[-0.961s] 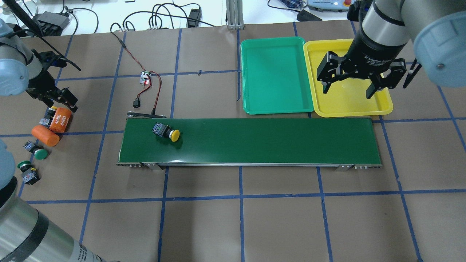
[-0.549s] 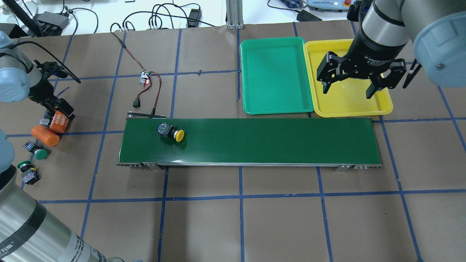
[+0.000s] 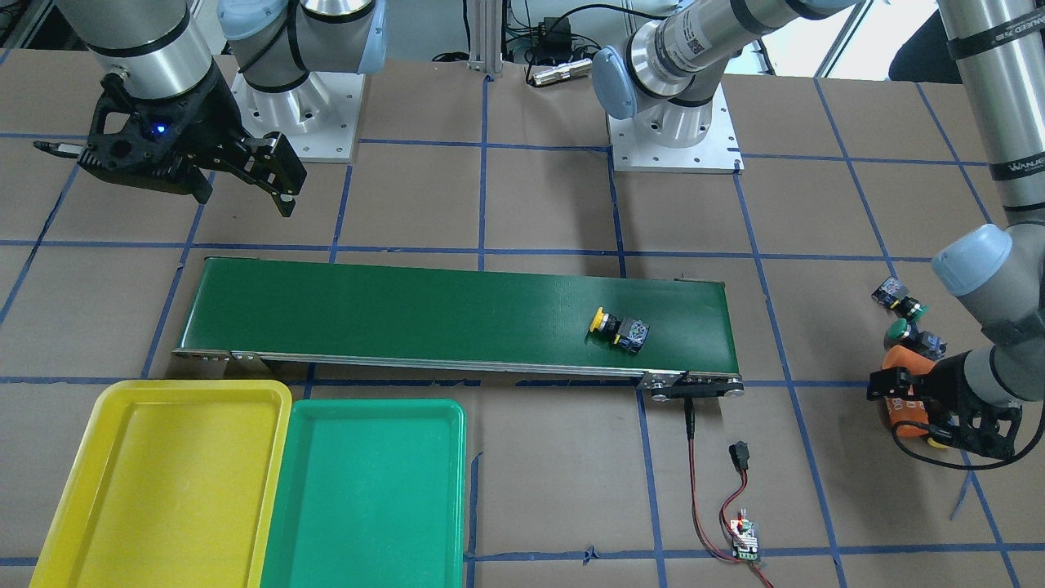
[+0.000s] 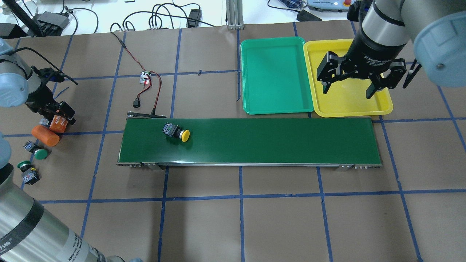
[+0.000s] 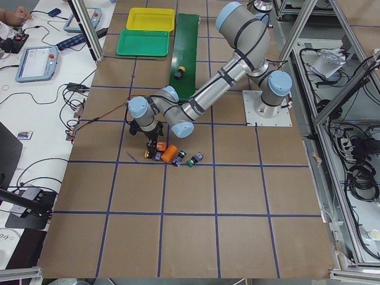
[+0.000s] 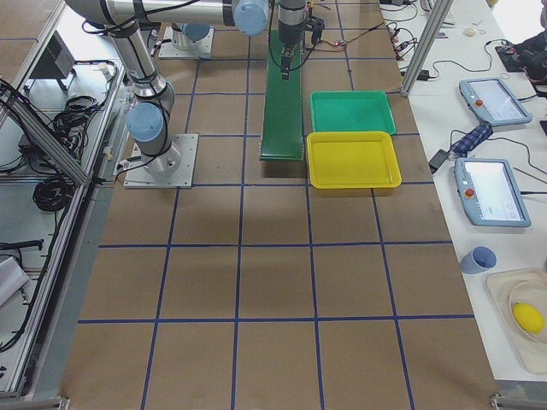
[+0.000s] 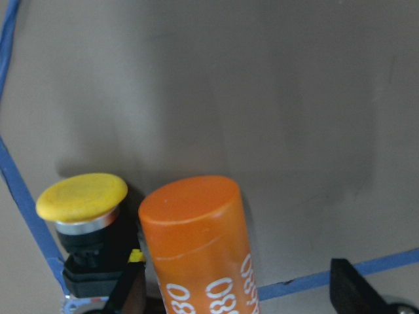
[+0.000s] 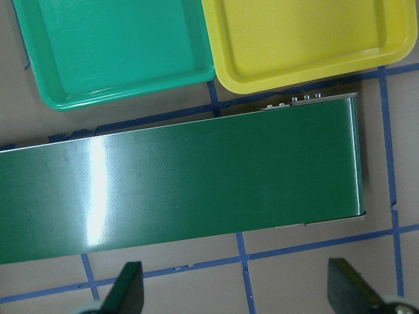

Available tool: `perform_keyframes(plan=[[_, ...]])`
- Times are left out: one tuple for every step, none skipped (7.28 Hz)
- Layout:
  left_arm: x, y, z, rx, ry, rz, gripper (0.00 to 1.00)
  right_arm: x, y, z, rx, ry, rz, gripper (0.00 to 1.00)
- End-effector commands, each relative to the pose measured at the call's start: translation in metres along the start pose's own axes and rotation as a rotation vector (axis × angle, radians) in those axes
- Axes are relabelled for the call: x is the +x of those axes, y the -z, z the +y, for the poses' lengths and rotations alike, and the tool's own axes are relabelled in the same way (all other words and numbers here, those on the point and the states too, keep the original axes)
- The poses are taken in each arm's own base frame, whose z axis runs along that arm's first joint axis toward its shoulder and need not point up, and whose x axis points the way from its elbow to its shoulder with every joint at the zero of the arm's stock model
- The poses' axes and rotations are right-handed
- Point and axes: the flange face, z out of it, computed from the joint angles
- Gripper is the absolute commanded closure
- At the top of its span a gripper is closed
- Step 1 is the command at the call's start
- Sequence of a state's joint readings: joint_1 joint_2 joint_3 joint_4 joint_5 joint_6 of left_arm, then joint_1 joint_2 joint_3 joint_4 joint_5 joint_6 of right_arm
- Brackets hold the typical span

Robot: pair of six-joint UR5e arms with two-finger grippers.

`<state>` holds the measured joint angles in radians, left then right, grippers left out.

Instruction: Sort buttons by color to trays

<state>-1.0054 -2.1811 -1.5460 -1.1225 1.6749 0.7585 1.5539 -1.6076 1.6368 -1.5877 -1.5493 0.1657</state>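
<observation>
Honestly, the step in hand looks to me like fetching the orange cylinder from the cluster at the left end of the table, and I am lined up for it. My left gripper [image 7: 239,294] is low over the paper with its jaws wide. What stands between them is an orange cylinder [image 7: 196,242], not a button. The yellow button [image 7: 82,196] sits just left of that cylinder, outside my left finger [image 7: 127,291], which is in the narrow gap between the two.

To do this well I should stay over the cylinder, come down and close. Closing where I am would clamp the cylinder. Sliding sideways at this height could roll it toward the two green buttons [image 4: 36,151] lying nearer the robot.

My left arm is stretched far out to the left, the wrist bent steeply down at the table. My right gripper [image 4: 347,91] hangs high over the green belt, pointing down, jaws wide and empty. A second yellow button [image 4: 176,131] lies on its side on the belt [image 4: 273,142], toward the left end, well apart from that gripper.
</observation>
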Motion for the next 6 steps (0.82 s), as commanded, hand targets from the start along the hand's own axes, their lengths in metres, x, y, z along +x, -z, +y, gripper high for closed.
perform_keyframes(plan=[[0.001, -0.006, 0.001, -0.012, 0.023, 0.011, 0.40, 0.001, 0.000, 0.000, 0.000, 0.000, 0.000, 0.00], [0.002, -0.006, 0.001, -0.011, 0.024, 0.012, 0.74, 0.000, 0.000, 0.000, 0.000, 0.001, 0.000, 0.00], [0.008, 0.002, -0.001, -0.001, 0.012, 0.007, 0.97, 0.001, 0.000, 0.000, -0.001, 0.000, 0.000, 0.00], [0.015, 0.015, -0.002, 0.007, -0.008, -0.003, 1.00, 0.001, 0.000, 0.000, 0.000, 0.000, 0.000, 0.00], [0.041, 0.034, 0.002, -0.001, -0.032, 0.071, 1.00, 0.001, 0.000, 0.000, 0.000, 0.000, 0.000, 0.00], [0.076, 0.065, 0.004, 0.003, -0.073, 0.095, 1.00, 0.001, 0.000, 0.000, -0.001, 0.000, 0.000, 0.00]])
